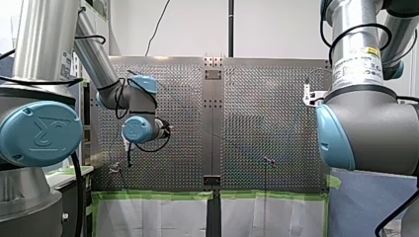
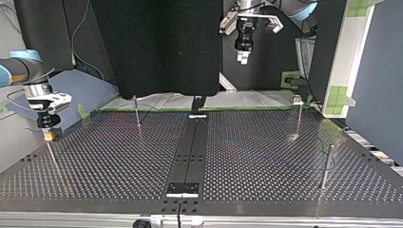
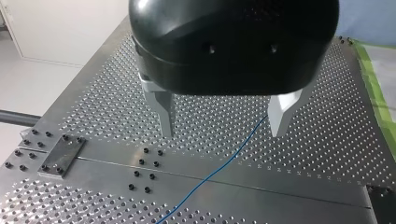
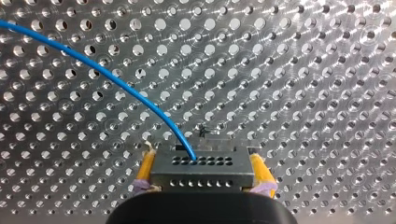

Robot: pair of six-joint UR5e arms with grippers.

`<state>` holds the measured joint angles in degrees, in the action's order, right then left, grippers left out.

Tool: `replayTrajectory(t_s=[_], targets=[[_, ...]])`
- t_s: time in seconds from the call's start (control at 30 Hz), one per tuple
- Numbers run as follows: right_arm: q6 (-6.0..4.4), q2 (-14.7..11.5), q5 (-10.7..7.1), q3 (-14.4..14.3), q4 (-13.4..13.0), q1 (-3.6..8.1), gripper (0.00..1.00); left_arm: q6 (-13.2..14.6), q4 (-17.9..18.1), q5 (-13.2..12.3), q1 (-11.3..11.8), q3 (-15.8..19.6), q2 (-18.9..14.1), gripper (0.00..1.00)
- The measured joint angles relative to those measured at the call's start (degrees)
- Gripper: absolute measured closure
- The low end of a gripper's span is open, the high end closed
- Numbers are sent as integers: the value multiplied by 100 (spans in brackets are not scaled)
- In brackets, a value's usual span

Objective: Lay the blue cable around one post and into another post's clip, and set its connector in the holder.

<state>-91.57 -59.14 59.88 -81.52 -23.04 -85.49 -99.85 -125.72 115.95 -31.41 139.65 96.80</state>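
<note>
Yellow-padded, my right tool (image 4: 202, 156) clamps the dark grey rectangular connector (image 4: 202, 170); its thin blue cable (image 4: 116, 88) arcs away over the perforated metal table (image 4: 303, 70). Farther off, my left tool (image 3: 223, 133) hangs above the cable, jaws apart. Best carry low, avoiding kinks.

Thin blue cable (image 4: 116, 80), plugged into grey connector (image 4: 201, 170)

The perforated metal bench (image 2: 109, 161) has a smooth centre strip (image 2: 192, 142) with screws. Green tape (image 1: 153, 195) edges it, bordering white sheeting (image 1: 148, 217). A black panel (image 2: 157, 47) stands behind.
</note>
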Motion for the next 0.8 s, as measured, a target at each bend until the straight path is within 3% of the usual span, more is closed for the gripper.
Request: replayTrajectory(t_s=[0.8], targets=[[-27, 2, 0, 1, -51, -44, 100, 13, -6, -25, 46, -1, 1, 0]])
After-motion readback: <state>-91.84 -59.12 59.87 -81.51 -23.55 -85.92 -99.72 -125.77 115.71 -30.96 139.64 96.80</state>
